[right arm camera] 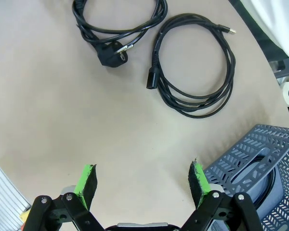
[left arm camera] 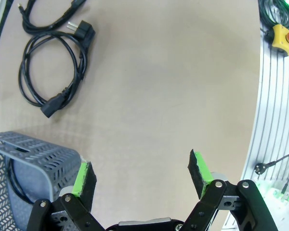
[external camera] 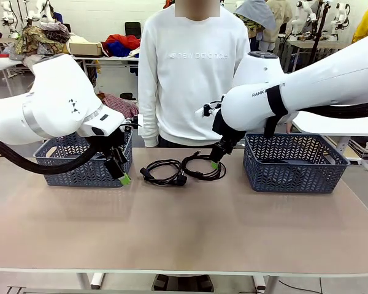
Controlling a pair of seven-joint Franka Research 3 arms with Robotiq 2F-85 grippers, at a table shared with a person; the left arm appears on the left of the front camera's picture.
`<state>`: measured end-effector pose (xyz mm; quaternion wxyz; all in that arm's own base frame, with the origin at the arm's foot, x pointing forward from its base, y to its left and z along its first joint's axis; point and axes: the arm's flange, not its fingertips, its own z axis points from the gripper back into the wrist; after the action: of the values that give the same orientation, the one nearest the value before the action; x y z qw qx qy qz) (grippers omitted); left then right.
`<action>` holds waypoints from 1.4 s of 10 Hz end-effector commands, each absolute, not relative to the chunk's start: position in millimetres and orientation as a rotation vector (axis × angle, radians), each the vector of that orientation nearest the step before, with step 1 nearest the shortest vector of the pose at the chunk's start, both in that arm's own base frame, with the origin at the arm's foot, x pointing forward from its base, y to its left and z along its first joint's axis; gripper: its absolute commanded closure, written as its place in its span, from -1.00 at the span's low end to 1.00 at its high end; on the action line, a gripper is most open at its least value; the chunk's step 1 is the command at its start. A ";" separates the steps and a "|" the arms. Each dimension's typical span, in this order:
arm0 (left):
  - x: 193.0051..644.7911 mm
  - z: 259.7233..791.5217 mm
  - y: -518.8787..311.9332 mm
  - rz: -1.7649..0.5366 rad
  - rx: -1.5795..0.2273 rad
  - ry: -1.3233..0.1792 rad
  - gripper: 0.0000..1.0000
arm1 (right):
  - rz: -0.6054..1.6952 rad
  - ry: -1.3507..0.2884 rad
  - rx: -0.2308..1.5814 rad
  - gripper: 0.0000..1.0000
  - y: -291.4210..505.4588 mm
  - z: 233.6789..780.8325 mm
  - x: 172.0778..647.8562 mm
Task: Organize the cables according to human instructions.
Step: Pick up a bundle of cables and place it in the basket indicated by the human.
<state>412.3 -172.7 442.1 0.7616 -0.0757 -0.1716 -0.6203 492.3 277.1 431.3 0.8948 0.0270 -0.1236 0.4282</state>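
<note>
Two coiled black cables lie mid-table in front of the person. The left coil [external camera: 180, 181] is seen in the left wrist view [left arm camera: 51, 107] and by its round plug in the right wrist view [right arm camera: 111, 57]. The right coil [external camera: 196, 174] lies beyond the right fingers [right arm camera: 152, 80]. My left gripper [external camera: 119, 171] hangs open by the left basket, its jaws [left arm camera: 142, 175] empty over bare table. My right gripper [external camera: 219, 156] hovers open well above the table, nothing between its pads [right arm camera: 142, 180]. A dark cord shows inside each basket [left arm camera: 14, 185] [right arm camera: 272, 185].
A grey-blue basket stands at the left [external camera: 67, 174] and another at the right [external camera: 294, 177]. A person in a white sweatshirt [external camera: 193, 73] stands at the far edge. A yellow stop button [left arm camera: 282, 37] sits by the table's metal rail. The near half of the table is bare.
</note>
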 end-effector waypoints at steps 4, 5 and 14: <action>413.1 443.3 -170.0 -1.351 -0.164 -0.370 -1.00 | 0.841 -0.228 0.024 -1.00 306.1 406.4 536.8; 413.1 443.3 -170.0 -1.351 -0.164 -0.370 -1.00 | 0.826 -0.223 0.020 -1.00 313.2 398.2 547.8; 413.1 443.3 -170.0 -1.351 -0.164 -0.370 -1.00 | 0.705 -0.256 -0.047 -1.00 360.4 349.7 613.5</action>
<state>412.4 -172.8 441.9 0.7616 -0.0759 -0.1713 -0.6204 604.4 352.4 350.3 0.9237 -0.0041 -0.1182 0.3645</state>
